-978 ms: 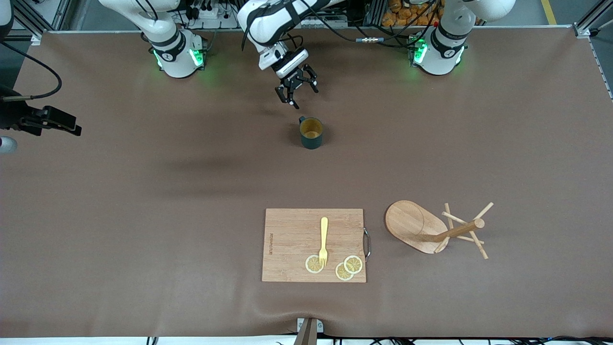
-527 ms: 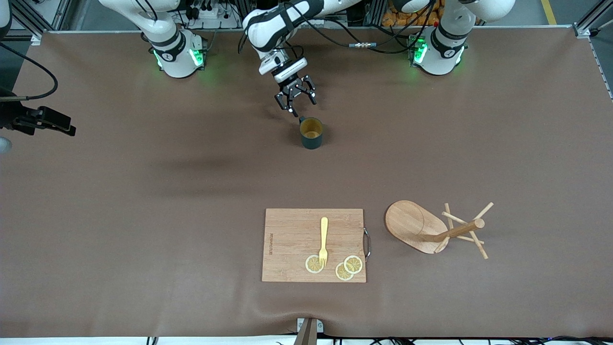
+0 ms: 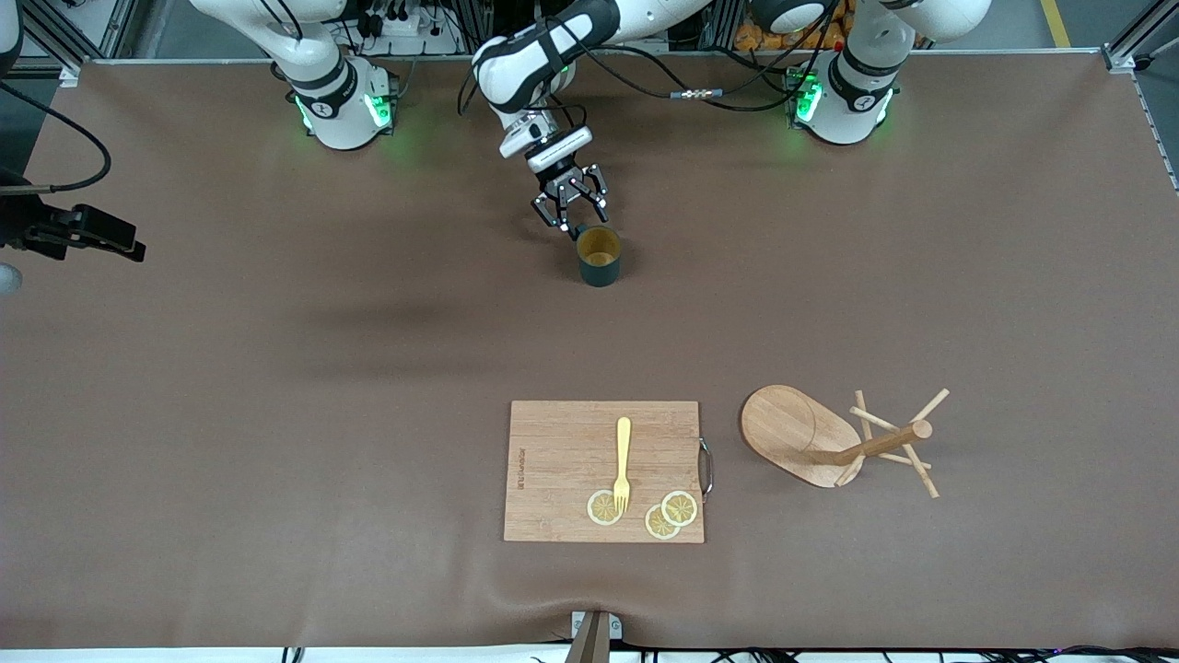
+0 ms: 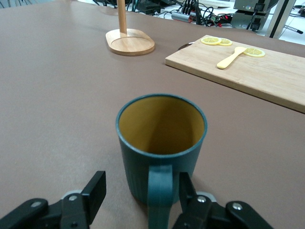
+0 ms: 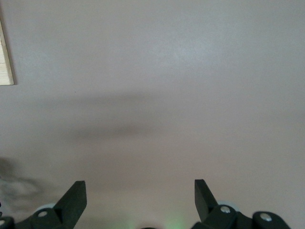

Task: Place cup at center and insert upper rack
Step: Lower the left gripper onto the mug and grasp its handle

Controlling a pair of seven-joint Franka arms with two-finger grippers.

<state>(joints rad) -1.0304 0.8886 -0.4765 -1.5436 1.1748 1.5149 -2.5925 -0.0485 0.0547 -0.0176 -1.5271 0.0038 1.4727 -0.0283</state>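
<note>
A small dark teal cup (image 3: 599, 257) with a yellow inside stands upright on the brown table (image 3: 276, 414), toward the robots' edge and about midway between the two arm bases. Its loop handle (image 4: 160, 194) points toward the robots' bases. The left gripper (image 3: 570, 213) is low at that handle. In the left wrist view the fingers (image 4: 93, 192) stand apart, one on each side of the handle, and neither pad visibly presses it, so the cup does not appear to be gripped.

The upper rack (image 3: 834, 440), a light wooden mug tree, stands upright near the front camera, toward the left arm's end of the table. Its oval base lies flat on the table, and its post with the thin pegs points up.

Beside it, toward the middle, lies a wooden cutting board (image 3: 562, 460) with a yellow fork (image 3: 623, 463) and three lemon slices (image 3: 680, 507) on it.

The right gripper (image 5: 138, 200) waits in the air over bare table at the right arm's end, fingers wide apart and holding nothing.

Judging by this layout, the task is at its very start. The cup has yet to be grasped and carried to the table's center, and the rack has yet to be handled at all.
</note>
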